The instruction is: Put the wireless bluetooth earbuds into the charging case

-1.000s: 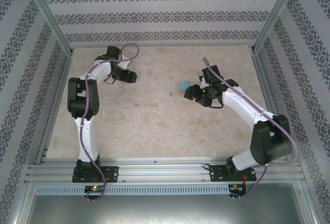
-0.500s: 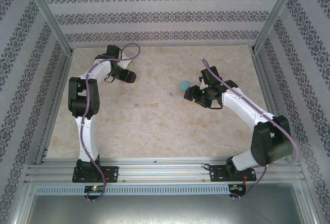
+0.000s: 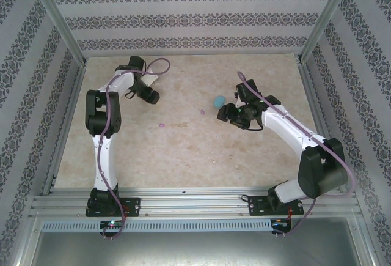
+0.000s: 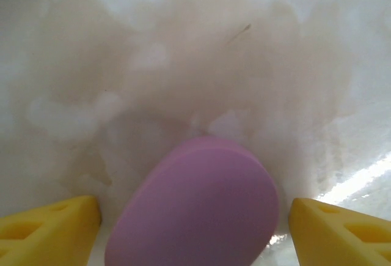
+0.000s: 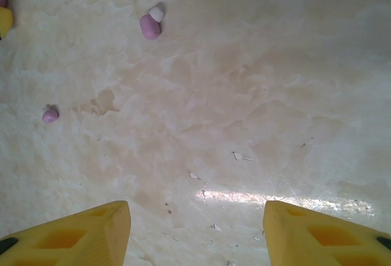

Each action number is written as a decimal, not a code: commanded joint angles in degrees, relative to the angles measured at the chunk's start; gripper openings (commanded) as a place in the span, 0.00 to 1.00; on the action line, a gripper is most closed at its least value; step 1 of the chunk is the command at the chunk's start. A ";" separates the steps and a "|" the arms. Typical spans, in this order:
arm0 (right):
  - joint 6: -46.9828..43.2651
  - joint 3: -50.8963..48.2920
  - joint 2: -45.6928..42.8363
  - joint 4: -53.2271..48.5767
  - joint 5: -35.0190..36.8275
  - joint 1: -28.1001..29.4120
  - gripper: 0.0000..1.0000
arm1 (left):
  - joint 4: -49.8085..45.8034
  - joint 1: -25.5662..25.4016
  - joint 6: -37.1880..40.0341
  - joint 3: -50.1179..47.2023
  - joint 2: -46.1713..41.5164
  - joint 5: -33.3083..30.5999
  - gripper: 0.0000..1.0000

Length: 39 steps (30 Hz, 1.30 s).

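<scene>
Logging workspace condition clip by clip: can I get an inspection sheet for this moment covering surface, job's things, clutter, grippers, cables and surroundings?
Surface: beige marbled tabletop, a few specks, one glare patch.
Job's things: pink case and blue case on the table; pale-tipped pink earbud and second pink earbud lying loose, apart from each other.
Clutter: nothing seen.
Grippers: left gripper open, straddling the pink case; right gripper open, nothing between its fingers.
Cables: purple cable running along each arm, off the job's things.
Surroundings: patterned walls, metal frame.
</scene>
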 commanded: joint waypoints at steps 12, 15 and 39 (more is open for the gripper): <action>2.88 -2.01 -3.55 1.69 -0.29 0.77 0.59 | -1.27 0.62 2.71 -4.77 -3.01 4.83 0.47; 2.92 -2.73 -4.37 1.87 -0.39 0.73 0.59 | 0.30 0.55 2.90 -7.69 -5.44 6.58 0.41; 8.54 -14.09 -18.73 7.60 -7.96 -0.48 0.59 | 19.18 -19.00 -1.78 -37.75 -33.85 19.71 0.31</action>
